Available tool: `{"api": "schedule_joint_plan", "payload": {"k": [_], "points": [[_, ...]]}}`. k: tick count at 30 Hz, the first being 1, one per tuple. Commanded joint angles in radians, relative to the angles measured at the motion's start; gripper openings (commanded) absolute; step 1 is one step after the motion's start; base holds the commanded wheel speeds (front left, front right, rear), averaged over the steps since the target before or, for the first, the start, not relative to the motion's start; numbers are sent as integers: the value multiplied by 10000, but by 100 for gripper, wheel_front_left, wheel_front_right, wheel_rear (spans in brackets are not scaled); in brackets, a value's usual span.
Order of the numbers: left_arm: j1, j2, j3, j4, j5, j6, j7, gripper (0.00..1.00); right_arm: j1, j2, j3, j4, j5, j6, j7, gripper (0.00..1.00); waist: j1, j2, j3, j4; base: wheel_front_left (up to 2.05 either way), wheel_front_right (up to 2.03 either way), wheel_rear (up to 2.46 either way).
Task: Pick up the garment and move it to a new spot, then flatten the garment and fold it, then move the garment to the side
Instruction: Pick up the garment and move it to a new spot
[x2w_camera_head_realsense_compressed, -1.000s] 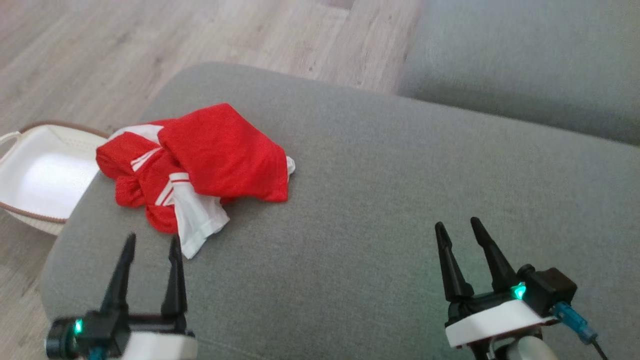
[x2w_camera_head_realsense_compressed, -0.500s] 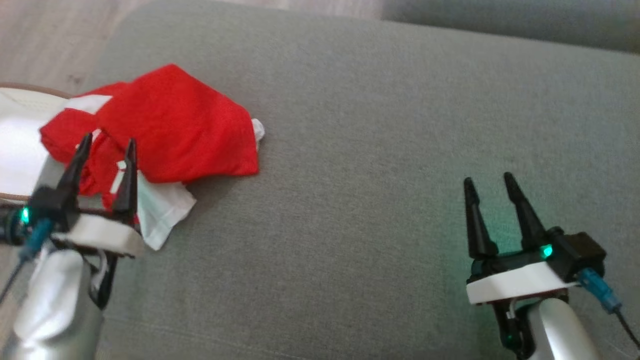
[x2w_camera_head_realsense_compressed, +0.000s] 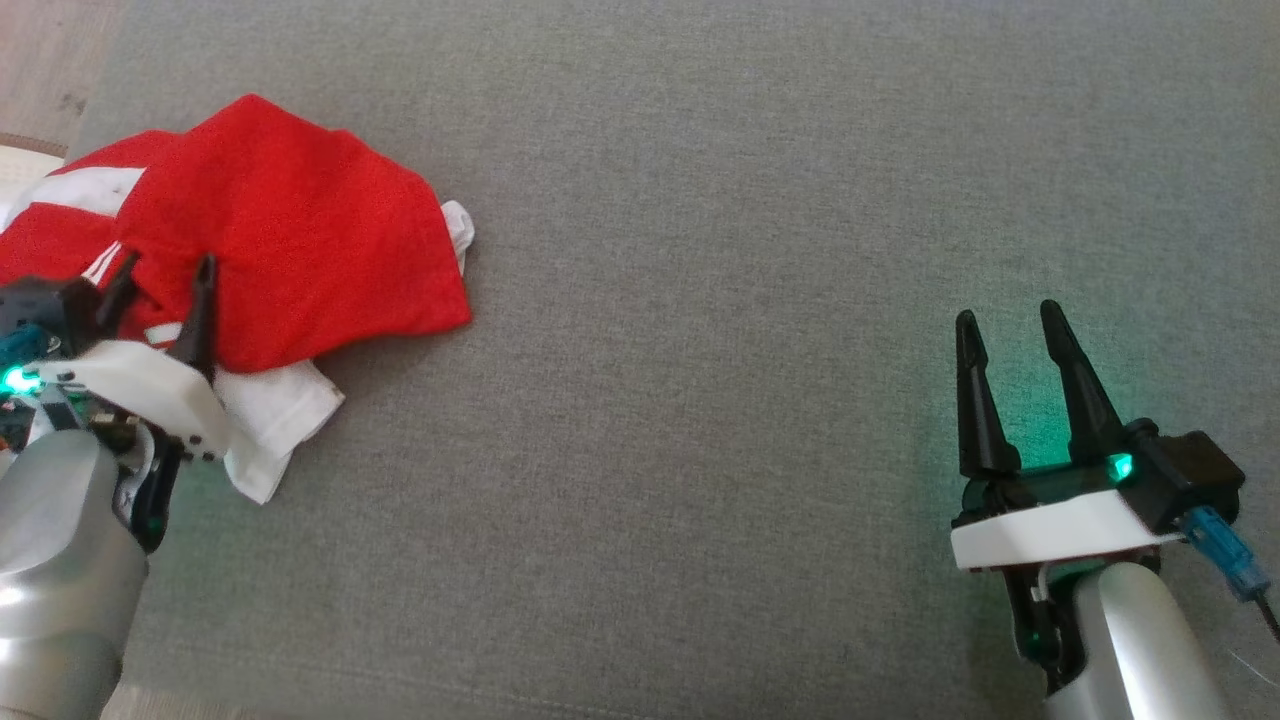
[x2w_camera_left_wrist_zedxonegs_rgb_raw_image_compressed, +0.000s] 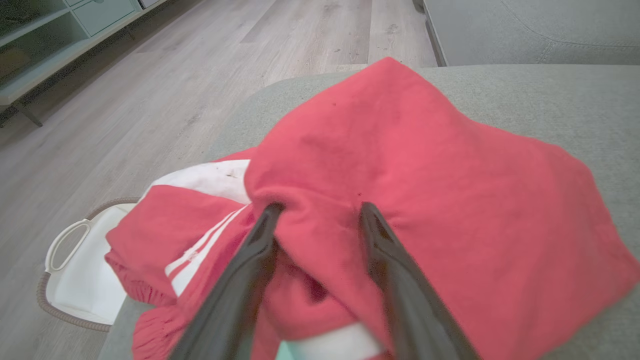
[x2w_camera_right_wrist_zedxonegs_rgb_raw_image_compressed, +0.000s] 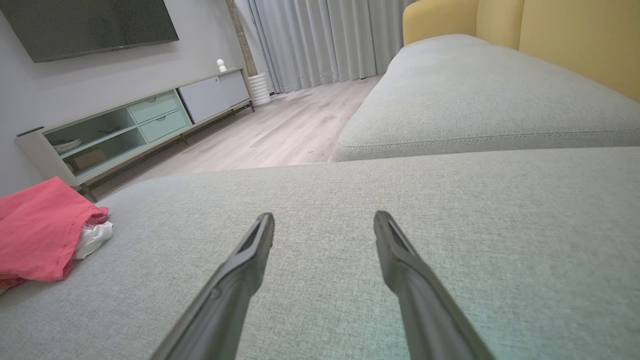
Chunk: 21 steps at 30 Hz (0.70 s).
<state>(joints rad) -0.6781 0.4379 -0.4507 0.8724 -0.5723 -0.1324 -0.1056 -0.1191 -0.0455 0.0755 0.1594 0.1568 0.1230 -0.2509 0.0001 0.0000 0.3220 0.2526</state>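
Forward went my left gripper (x2w_camera_head_realsense_compressed: 165, 268) onto the red garment (x2w_camera_head_realsense_compressed: 300, 230), at the left edge of the sofa cushion (x2w_camera_head_realsense_compressed: 700, 300), fingers apart astride a fold. My right gripper (x2w_camera_head_realsense_compressed: 1005, 320) hovers with fingers apart. Closing comes next, I judge.

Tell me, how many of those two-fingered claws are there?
2. The left gripper is open, tips pressing into the red-and-white garment; the right gripper hovers open over the bare grey sofa cushion.
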Motion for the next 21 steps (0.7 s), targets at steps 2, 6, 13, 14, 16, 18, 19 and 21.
{"api": "schedule_joint_plan", "payload": {"k": [2,6,13,14,16,18,19,21], "points": [[-516,671,36,-41,-292,18,-80,0,-158,-47,261,-330,-55,77,-109,100,-1,0,48,-37,0,0,0],[-735,774,-400,179,-717,18,-486,0,-158,-47,235,-319,-54,77,-109,100,-1,0,66,-18,0,0,0],[-1237,944,-466,203,-1006,18,-1466,0,-115,-47,350,-211,103,77,-109,100,-1,0,-311,62,0,0,0],[-1276,943,-375,66,-1014,18,-1515,0,-91,-47,343,-191,142,77,-109,100,-1,0,-399,85,0,0,0],[-1352,1027,-34,-416,-890,23,-1550,0,-20,-47,355,-148,220,77,-109,100,-1,0,-577,132,0,0,0],[-1277,1123,492,-1160,-641,99,-1555,0,48,-47,410,-106,281,77,-109,100,-1,0,-767,161,0,0,0],[-1183,1159,764,-1554,-498,130,-1557,0,79,-47,442,-82,315,77,-109,100,-1,0,-872,165,0,0,0],[-946,1200,1316,-2316,-222,209,-1558,0,130,-47,482,-52,397,77,-109,100,-1,0,-1090,160,0,0,0]]}}
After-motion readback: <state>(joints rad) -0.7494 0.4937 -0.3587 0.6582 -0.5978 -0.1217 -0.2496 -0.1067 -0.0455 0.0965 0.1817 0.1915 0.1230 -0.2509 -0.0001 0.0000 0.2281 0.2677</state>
